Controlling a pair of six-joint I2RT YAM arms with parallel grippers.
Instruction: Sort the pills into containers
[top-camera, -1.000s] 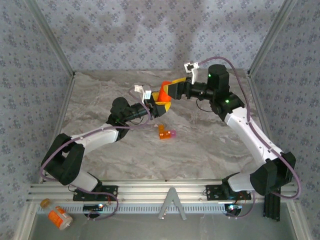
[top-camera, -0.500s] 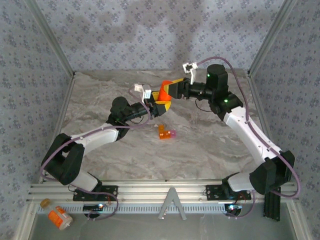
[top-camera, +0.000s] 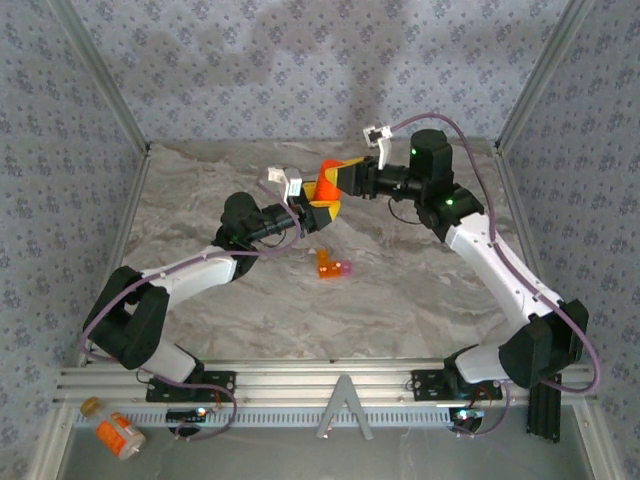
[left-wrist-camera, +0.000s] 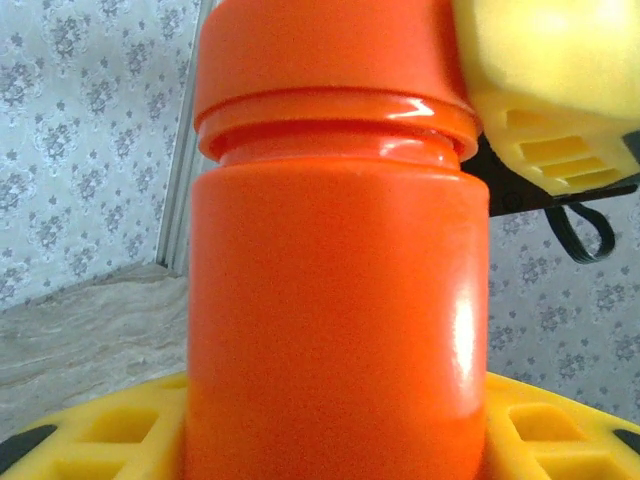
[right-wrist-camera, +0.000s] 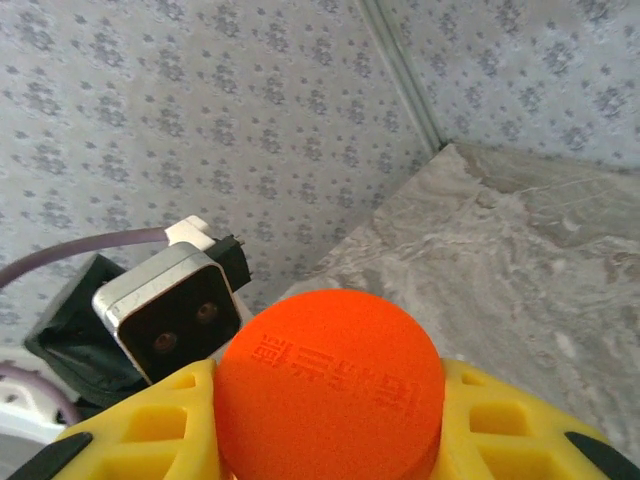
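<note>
Above the far middle of the table: pill bottle (top-camera: 322, 196), opaque orange, held off the surface where the two grippers meet.
Left gripper (top-camera: 318, 210): pinching the bottle's body, with a yellow pad (left-wrist-camera: 95, 435) against the lower body on each side; the bottle stands upright in the left wrist view.
Right gripper (top-camera: 335, 175): clamped on the cap (right-wrist-camera: 330, 385), with yellow pads (right-wrist-camera: 150, 425) touching it on both sides.
Cap: seated on the bottle's neck; the raised lettering on top is too blurred to read.
Small orange box (top-camera: 333, 267): lying on the marbled table (top-camera: 420, 290), pink end to the right, near the grippers on their near side, touched by neither.
Labelled bottle (top-camera: 120, 434): lying on its side past the near rail, at the left corner, well apart from both arms.
</note>
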